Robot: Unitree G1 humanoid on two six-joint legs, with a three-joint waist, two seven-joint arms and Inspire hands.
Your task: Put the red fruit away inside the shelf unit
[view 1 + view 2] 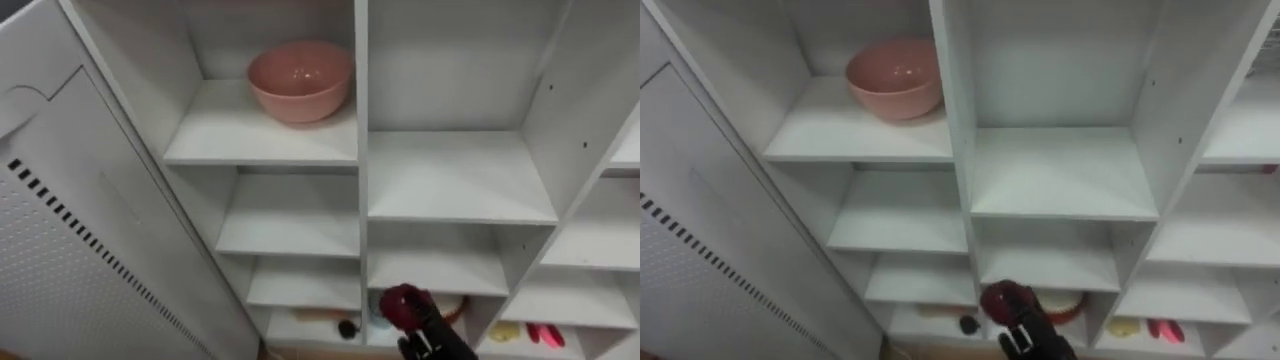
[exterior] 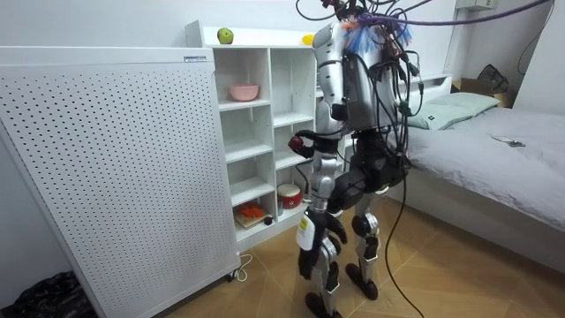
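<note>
R hand (image 1: 428, 336) fwd, fingers round red fruit (image 1: 400, 303) | closet (image 1: 362, 150) ahead | L hand (image 2: 314, 218) down

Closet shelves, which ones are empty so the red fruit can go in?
The middle shelf beside the pink bowl is bare, and so is the shelf under the bowl. The bowl's own shelf has room on its left. The bottom row is crowded with small things, behind the right hand holding the red fruit.

In the room view, a pink bowl (image 2: 244, 92) sits just right of the white perforated panel (image 2: 106, 168); a bed (image 2: 494, 150) stands well apart, farther right of the panel.
</note>
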